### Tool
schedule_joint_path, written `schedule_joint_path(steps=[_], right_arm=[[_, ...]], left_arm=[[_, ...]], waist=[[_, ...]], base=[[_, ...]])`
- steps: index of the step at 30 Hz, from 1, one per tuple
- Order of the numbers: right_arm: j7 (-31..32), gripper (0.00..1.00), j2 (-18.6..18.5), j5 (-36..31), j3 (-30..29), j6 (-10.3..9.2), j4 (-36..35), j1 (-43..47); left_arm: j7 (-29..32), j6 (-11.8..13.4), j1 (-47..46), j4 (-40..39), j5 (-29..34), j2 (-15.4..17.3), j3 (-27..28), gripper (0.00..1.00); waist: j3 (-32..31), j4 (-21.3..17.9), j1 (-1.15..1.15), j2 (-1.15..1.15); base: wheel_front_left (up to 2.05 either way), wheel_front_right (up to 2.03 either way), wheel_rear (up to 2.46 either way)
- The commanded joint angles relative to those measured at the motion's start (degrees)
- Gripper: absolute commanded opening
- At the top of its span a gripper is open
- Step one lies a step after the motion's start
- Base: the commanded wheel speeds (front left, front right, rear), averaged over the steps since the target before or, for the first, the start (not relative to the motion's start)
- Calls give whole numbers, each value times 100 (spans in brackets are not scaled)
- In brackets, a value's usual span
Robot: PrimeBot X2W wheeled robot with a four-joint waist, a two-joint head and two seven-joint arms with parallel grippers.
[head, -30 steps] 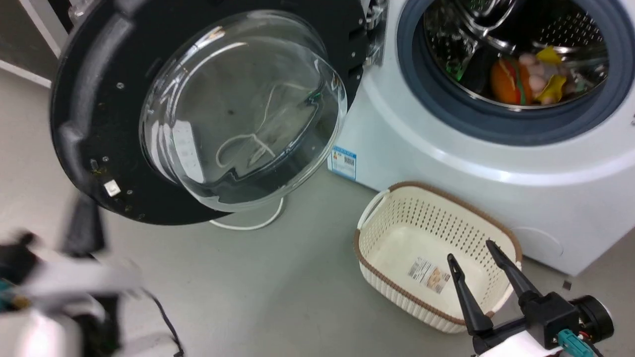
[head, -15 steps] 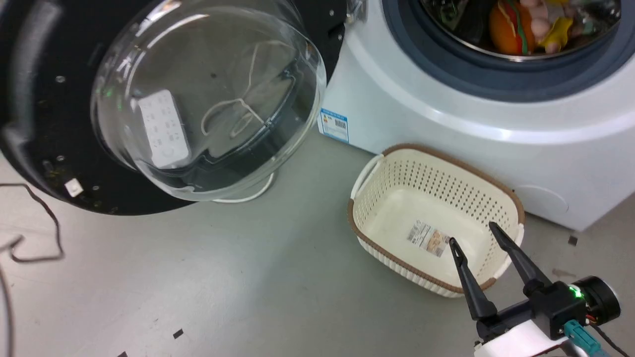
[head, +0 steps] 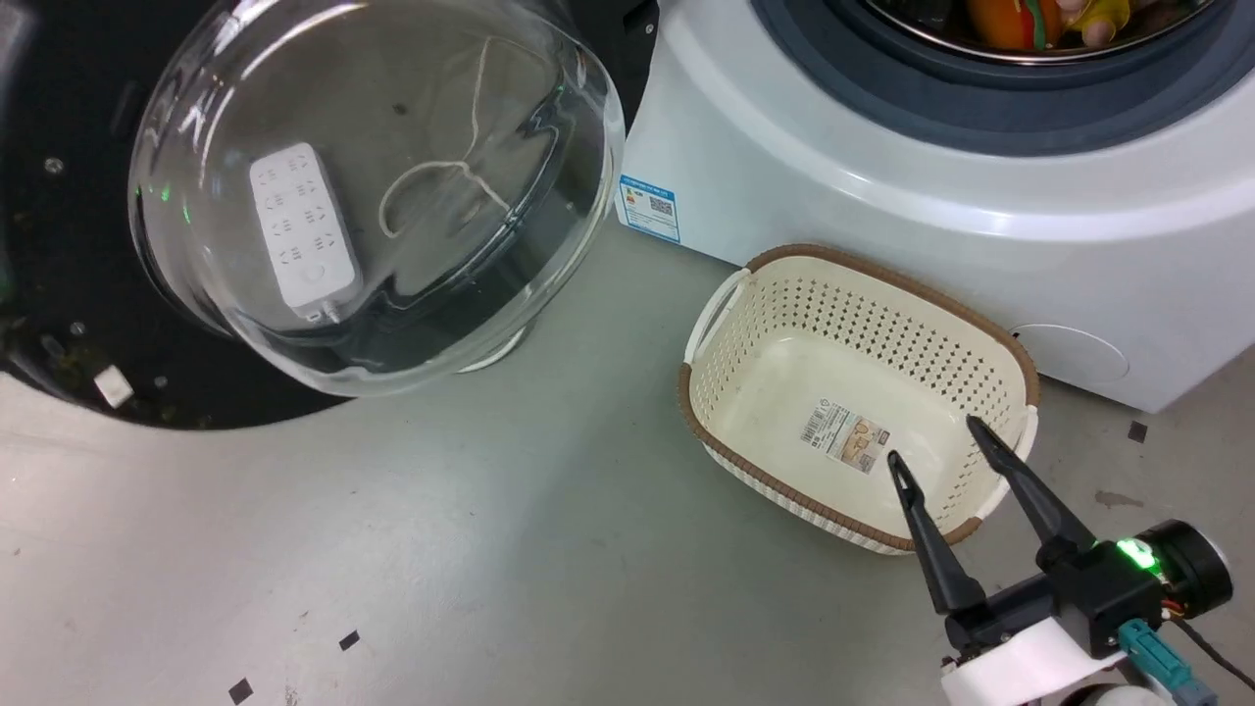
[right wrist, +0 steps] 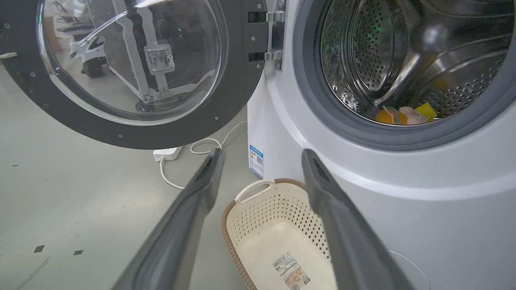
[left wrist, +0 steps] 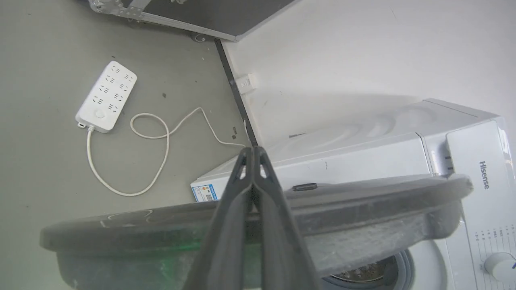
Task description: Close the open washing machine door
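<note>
We see the washing machine door (head: 373, 186) swung wide open. It hangs out over the grey floor (head: 441, 549) to the left of the white washing machine (head: 882, 206), with its inner side turned toward us. It is a large round door with a wide, glossy black rim that carries small screws. In the middle a clear glass bowl bulges out toward the head camera. Through the glass we can see a white power strip (left wrist: 105, 96) and its looped cable lying on the floor behind the door. In the right wrist view a metal hinge (right wrist: 270, 36) joins the rim to the machine, just left of the grey rubber gasket (right wrist: 322, 117) of the drum. Some coloured items (right wrist: 403, 114) lie inside the drum.

In the left wrist view the door appears from its edge, as a dark grey band across the lower part of the picture. The left gripper (left wrist: 253, 155) has its two fingers pressed together with nothing between them. They cross in front of this edge; we cannot tell if they touch it.

The right gripper (head: 933, 439) holds its fingers wide apart and empty, above a cream basket (head: 882, 324) with a brown rim. The basket stands on the floor just before the machine, well apart from the door.
</note>
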Motion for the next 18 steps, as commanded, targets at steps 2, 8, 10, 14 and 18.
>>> schedule_joint_path(steps=[2, 8, 10, 14, 18], right_arm=[[-25, 100, -26, -43, -65, 3, 29, -80], [-25, 100, 53, -32, -190, 3, 124, -39], [-25, 100, 88, -38, -221, 3, 150, -27], [-25, 100, 166, -60, -304, 3, 191, -3], [-25, 100, 240, -90, -436, 3, 229, 28]], left_arm=[[424, -177, 95, -39, -202, -160, -125, 0], [1290, -301, 499, -347, -547, -326, -256, 0], [1603, -314, 680, -518, -666, -409, -316, 0], [2119, -293, 1077, -1002, -911, -678, -429, 0], [2474, -213, 1495, -1578, -1127, -1030, -540, 0]], waist=[[-27, -26, 0, 0], [-202, -28, 0, 0], [-290, -33, 0, 0], [-480, -59, 0, 0], [-673, -109, 0, 0]], base=[[0, 0, 0], [0, 0, 0], [0, 0, 0], [0, 0, 0], [0, 0, 0]])
